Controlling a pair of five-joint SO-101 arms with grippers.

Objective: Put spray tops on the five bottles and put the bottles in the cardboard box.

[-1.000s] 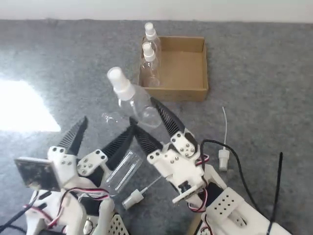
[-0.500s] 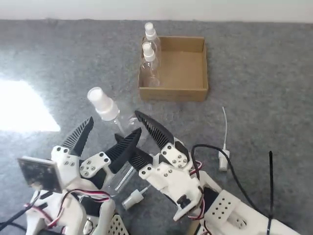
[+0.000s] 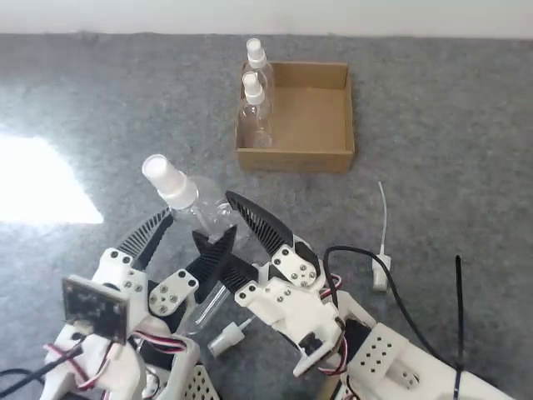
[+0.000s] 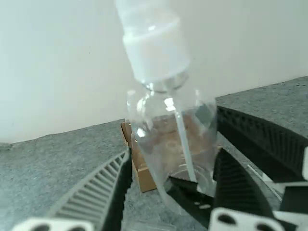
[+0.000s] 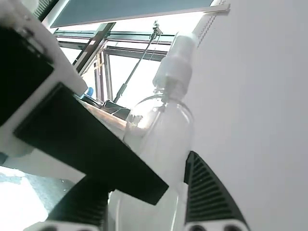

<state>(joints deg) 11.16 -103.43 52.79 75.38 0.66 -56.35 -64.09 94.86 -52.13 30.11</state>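
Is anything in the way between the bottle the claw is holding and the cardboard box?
Nothing visible stands between the held bottle and the cardboard box. Two capped bottles stand inside along one wall, with room beside them.

I saw a window (image 5: pixel 120 72) blaze white, a sunlit patch (image 3: pixel 37 187) bleach my grey table (image 3: pixel 450 125), and glints on the bottle (image 4: pixel 166 139).

- Two bottles (image 3: pixel 255 121) stand against the left wall of the cardboard box (image 3: pixel 296 160); its right side is open.
- A loose spray top (image 3: pixel 381 271) lies right of the arms.
- A bottle on its side (image 3: pixel 208 302) and another spray top (image 3: pixel 226 338) lie between them.
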